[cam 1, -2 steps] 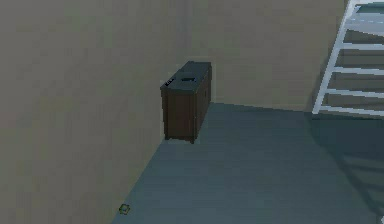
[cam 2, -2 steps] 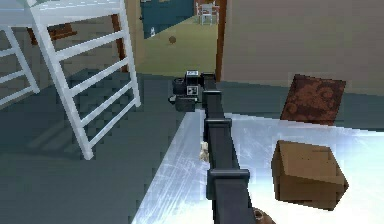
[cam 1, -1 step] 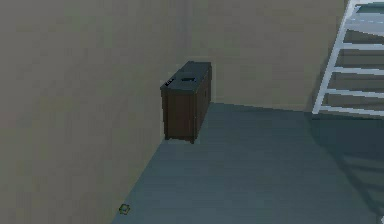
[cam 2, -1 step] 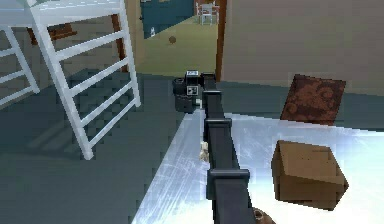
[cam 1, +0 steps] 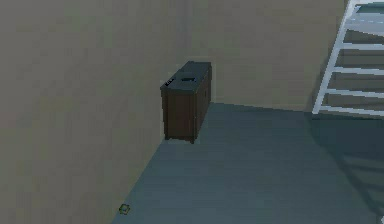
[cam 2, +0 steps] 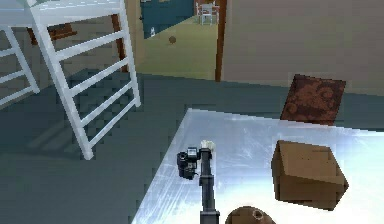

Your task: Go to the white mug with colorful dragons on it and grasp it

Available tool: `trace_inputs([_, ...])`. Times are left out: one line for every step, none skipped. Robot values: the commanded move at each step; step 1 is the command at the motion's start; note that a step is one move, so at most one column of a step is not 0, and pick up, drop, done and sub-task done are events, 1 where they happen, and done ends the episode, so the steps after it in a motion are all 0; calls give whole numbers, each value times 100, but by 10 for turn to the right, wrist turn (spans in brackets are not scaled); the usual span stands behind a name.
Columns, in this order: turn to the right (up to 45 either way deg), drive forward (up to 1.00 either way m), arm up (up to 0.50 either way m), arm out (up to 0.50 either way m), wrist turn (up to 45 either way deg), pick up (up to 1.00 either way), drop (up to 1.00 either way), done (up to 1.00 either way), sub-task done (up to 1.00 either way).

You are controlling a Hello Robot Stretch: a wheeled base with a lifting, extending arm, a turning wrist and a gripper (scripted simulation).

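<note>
Arm (cam 2: 207, 192) extended, claw (cam 2: 187, 163) at far end.

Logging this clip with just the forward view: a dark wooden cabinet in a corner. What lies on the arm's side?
Observer: A glossy pale tabletop, with the dark square arm bar reaching over it.
Operator: Anything on it?
Observer: A brown cardboard box stands to the right of the arm in the arm side view.
Operator: And the jaws?
Observer: They sit near the tabletop's left edge, with bare surface behind them.
</note>
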Motion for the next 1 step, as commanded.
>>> trace_inputs([0, 0, 0, 0, 0, 100, 0, 0, 0])
